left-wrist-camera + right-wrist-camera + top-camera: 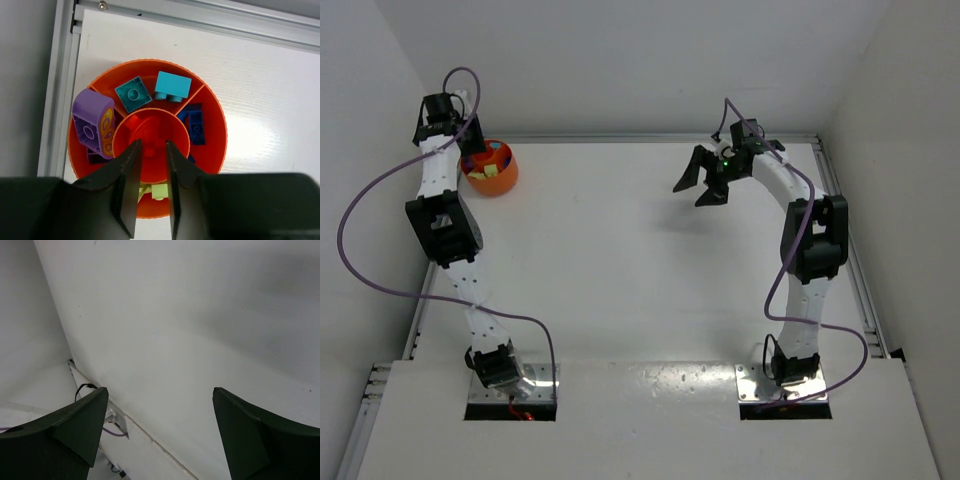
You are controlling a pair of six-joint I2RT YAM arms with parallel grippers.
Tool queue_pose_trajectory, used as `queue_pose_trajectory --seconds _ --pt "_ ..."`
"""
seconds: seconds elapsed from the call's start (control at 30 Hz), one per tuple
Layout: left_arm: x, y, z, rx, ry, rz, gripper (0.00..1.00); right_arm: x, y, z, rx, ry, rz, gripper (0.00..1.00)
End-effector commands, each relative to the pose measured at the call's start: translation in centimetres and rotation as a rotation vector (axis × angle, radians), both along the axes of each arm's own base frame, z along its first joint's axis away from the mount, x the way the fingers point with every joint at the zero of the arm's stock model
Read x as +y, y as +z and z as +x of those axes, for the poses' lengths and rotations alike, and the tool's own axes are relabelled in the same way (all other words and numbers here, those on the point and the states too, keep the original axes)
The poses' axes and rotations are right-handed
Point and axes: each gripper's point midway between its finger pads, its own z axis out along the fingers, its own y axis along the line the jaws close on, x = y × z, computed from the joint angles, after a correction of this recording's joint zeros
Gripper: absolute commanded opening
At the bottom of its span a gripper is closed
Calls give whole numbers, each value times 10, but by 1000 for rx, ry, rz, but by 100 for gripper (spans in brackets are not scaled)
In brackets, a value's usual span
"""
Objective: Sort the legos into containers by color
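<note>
The round orange bowl (506, 178) stands at the table's back left. In the left wrist view the bowl (214, 150) is divided into compartments. They hold a purple brick (92, 122), two teal bricks (133, 93), blue bricks (194, 125), yellow-green bricks (159, 191) and, in the centre cup, red bricks (145, 131). My left gripper (152, 144) hangs right above the centre cup, jaws a narrow gap apart, nothing between them; it shows in the top view (473, 148) too. My right gripper (701, 184) is wide open and empty, raised over the back right of the table (159, 390).
An aluminium rail (60, 90) runs along the table's left and back edges beside the bowl. White walls close in on the left, back and right. No loose bricks show on the white table (620, 270).
</note>
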Motion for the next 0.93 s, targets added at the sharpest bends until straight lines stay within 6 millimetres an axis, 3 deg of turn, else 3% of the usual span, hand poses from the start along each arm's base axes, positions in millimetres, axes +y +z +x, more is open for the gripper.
queue_pose_trajectory --seconds 0.0,0.1,0.17,0.2,0.23,0.3,0.33,0.4,0.43,0.53,0.57,0.6,0.63,0.67,0.7,0.73,0.77,0.83,0.9 --pt "-10 65 1 -138 -55 33 33 6 5 3 -27 14 26 86" --pt "-29 113 -7 -232 -149 29 42 4 14 4 -76 31 10 86" --pt "-42 128 -18 -255 -201 13 57 -1 19 3 -107 43 -28 86" --pt "-52 159 -28 -308 -220 29 68 -5 20 5 -129 40 -57 86" --pt "-62 156 -36 -293 -232 21 95 -9 28 3 -142 42 -76 86" --pt "-82 172 -53 -321 -292 10 100 -21 29 4 -181 50 -134 86" --pt "-97 181 -73 -330 -329 15 100 -24 31 3 -194 54 -154 86" --pt "-114 185 -94 -327 -364 52 100 -42 32 1 -230 61 -242 86" --pt "-134 182 -115 -317 -406 76 100 -50 27 -5 -230 82 -296 86" --pt "-158 167 -145 -292 -461 79 100 -62 22 -21 -242 114 -360 86" --pt "-173 136 -159 -228 -495 57 100 -70 22 -19 -283 121 -411 87" --pt "-181 139 -173 -245 -511 62 100 -77 20 -32 -297 124 -443 88" --pt "-187 128 -181 -227 -518 61 100 -89 18 -34 -319 109 -508 88" --pt "-199 95 -196 -163 -545 34 100 -100 7 -40 -331 107 -546 90" --pt "-202 94 -204 -180 -545 48 100 -106 17 -45 -373 97 -575 92" --pt "-207 64 -218 -121 -556 27 100 -116 15 -48 -380 84 -615 93" --pt "-213 55 -225 -107 -573 38 100 -121 3 -59 -378 109 -637 95" --pt "-219 44 -236 -110 -599 47 100 -131 5 -70 -391 100 -666 95" --pt "-221 22 -247 -65 -609 50 100 -138 -5 -81 -373 105 -683 95"
